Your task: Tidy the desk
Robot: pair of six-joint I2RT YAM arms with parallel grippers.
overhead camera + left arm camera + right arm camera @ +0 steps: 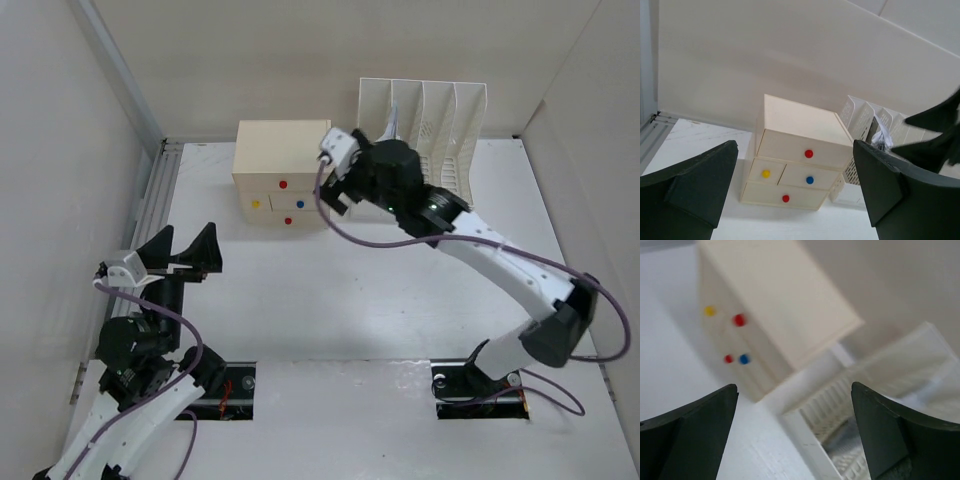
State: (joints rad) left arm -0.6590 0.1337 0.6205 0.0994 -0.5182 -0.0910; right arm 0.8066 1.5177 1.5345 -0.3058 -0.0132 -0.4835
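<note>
The desk (330, 300) is a large white tabletop. My left gripper (185, 250) is open and empty, high over the desk's left side, with its jaws pointing towards the back. In the left wrist view the left gripper (795, 200) frames the drawer box from a distance. My right gripper (338, 192) hangs between the drawer box and the file rack at the back. In the right wrist view the right gripper (795, 440) is open and empty above the rack's front corner. The picture there is blurred.
A cream wooden drawer box (283, 180) with red, yellow and blue knobs stands at the back centre. A white slotted file rack (430, 130) stands to its right, with something white and crumpled (882, 135) in one slot. Walls enclose the desk on three sides.
</note>
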